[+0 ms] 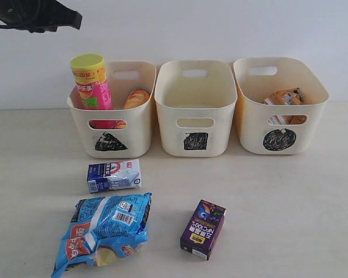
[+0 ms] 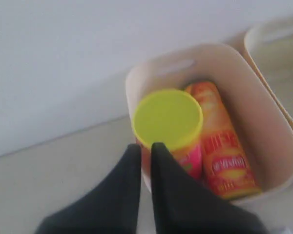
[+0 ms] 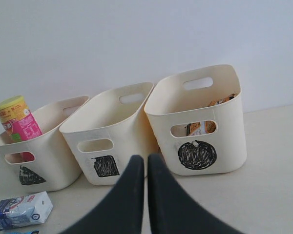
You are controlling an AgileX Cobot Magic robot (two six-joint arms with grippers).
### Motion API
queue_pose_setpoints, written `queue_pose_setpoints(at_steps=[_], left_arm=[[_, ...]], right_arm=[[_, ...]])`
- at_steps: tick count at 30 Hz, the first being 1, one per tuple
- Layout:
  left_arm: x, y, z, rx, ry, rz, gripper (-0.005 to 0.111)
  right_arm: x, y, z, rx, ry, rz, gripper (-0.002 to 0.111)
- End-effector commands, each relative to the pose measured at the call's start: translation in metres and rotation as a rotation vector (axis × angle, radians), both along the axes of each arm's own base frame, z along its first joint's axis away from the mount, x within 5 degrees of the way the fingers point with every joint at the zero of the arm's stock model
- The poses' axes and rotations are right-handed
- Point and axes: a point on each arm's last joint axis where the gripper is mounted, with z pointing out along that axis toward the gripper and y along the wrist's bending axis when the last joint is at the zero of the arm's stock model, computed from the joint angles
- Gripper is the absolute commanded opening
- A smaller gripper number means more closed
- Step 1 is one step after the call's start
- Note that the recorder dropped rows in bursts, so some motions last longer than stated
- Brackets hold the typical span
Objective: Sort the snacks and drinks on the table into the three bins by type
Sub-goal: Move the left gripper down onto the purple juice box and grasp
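Along the back edge of the worktop (image 1: 290, 220), sorting looks roughly half done. The triangle bin (image 1: 138, 138), toward the left corner, holds two snacks: the pink-and-yellow canister (image 1: 93, 84) upright, the red-orange packet (image 2: 222, 151) leaning beside it. The circle bin (image 1: 310, 132), toward the right corner, holds the orange-brown bag (image 1: 284, 97); the square bin (image 1: 168, 136) between them looks empty. Loose nearer the front edge lie the blue-and-white carton (image 1: 113, 175), the blue-white bag (image 1: 107, 229) and the dark purple carton (image 1: 203, 229). The left gripper (image 2: 144, 146) hangs above the triangle bin, jaws pressed together on nothing; the right gripper (image 3: 145, 158), likewise closed and empty, faces the bins.
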Motion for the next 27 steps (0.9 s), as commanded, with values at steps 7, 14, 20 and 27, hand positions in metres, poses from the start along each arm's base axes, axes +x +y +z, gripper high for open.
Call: queue_pose_setpoints(at_steps=[7,14,20,27], left_arm=[[-0.053,-0.002,0.013,0.04,0.284,-0.193,0.004],[-0.095,-0.002,0.023,0.022,0.3,-0.255,0.004],[-0.139,-0.018,0.021,0.008,0.375,-0.419,0.004],[-0.176,-0.05,-0.004,-0.014,0.578,-0.639,0.004]], right_arm=[[0.0,0.0,-0.002,-0.014,0.004,-0.001,0.0],[0.0,0.0,-0.002,-0.015,0.008,0.0,0.0],[0.0,0.0,-0.002,-0.016,0.01,0.0,0.0],[0.0,0.0,-0.003,-0.017,0.014,0.002,0.0]])
